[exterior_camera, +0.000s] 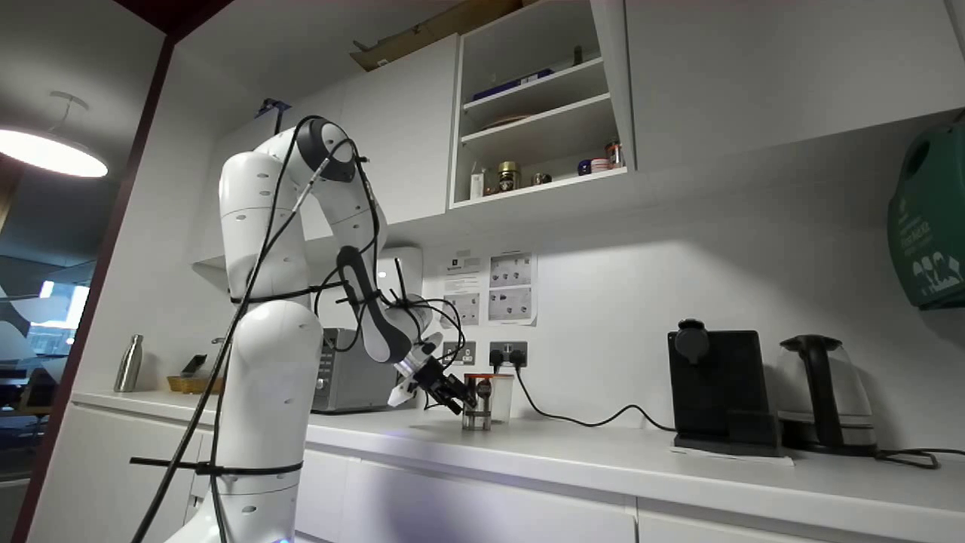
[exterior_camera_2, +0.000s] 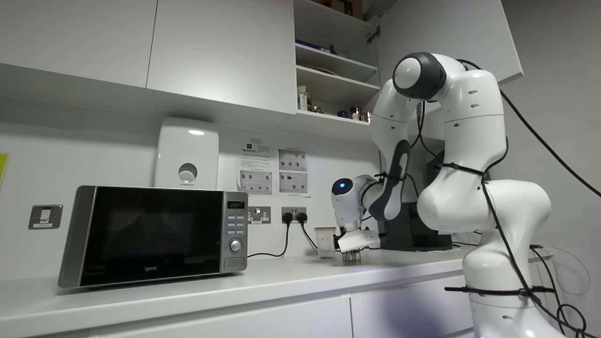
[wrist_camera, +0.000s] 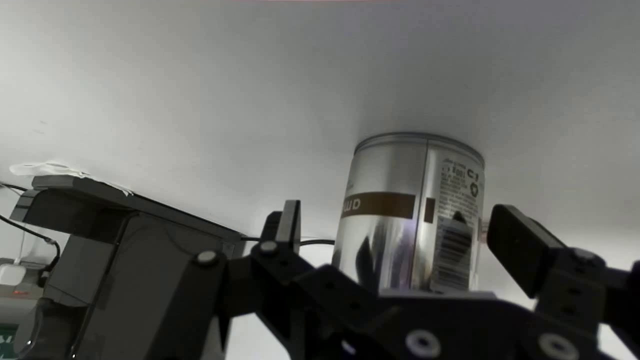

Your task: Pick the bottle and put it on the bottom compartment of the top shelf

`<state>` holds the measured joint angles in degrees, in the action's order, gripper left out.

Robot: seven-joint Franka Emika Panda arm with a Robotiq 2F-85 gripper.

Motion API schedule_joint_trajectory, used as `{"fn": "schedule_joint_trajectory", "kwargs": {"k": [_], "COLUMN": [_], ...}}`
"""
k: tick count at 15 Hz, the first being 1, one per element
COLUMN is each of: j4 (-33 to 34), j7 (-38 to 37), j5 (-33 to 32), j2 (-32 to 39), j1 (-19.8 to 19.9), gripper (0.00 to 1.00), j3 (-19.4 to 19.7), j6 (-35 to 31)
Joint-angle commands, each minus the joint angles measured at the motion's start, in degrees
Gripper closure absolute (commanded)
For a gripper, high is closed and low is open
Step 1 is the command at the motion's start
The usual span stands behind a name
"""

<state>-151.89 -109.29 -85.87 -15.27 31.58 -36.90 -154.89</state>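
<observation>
On the counter (exterior_camera: 588, 449), the can (exterior_camera: 476, 415) stands upright between the wide-parted jaws of the gripper (wrist_camera: 397, 220), not yet gripped; lifting and placing it in the bottom compartment (exterior_camera: 562, 154) above the counter remain.

The microwave (exterior_camera_2: 155, 234) carries "igenix" low on its front; green digits (exterior_camera_2: 234, 204) on its display (exterior_camera_2: 236, 205) begin with 2, then blur. In the wrist view the silver can (wrist_camera: 395, 175) shows a brown band (wrist_camera: 382, 204) with a few upside-down letters, a recycling sign (wrist_camera: 474, 189) and a barcode (wrist_camera: 452, 250). Print on the wall sheets (exterior_camera_2: 292, 171) and the green case (exterior_camera: 927, 219) is too blurred to read
</observation>
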Motion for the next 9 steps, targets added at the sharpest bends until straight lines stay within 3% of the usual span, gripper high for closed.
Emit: {"fn": "schedule_joint_trajectory", "kwargs": {"k": [1,9], "j4": [2.76,6.85], "j7": [-3.08,-3.31], "j5": [-3.46,-5.29], "j2": [6.46,13.47], "j1": [1.21,0.59], "gripper": [0.0,0.0], "j3": [-0.86,-0.09], "j6": [1.33,4.34]}}
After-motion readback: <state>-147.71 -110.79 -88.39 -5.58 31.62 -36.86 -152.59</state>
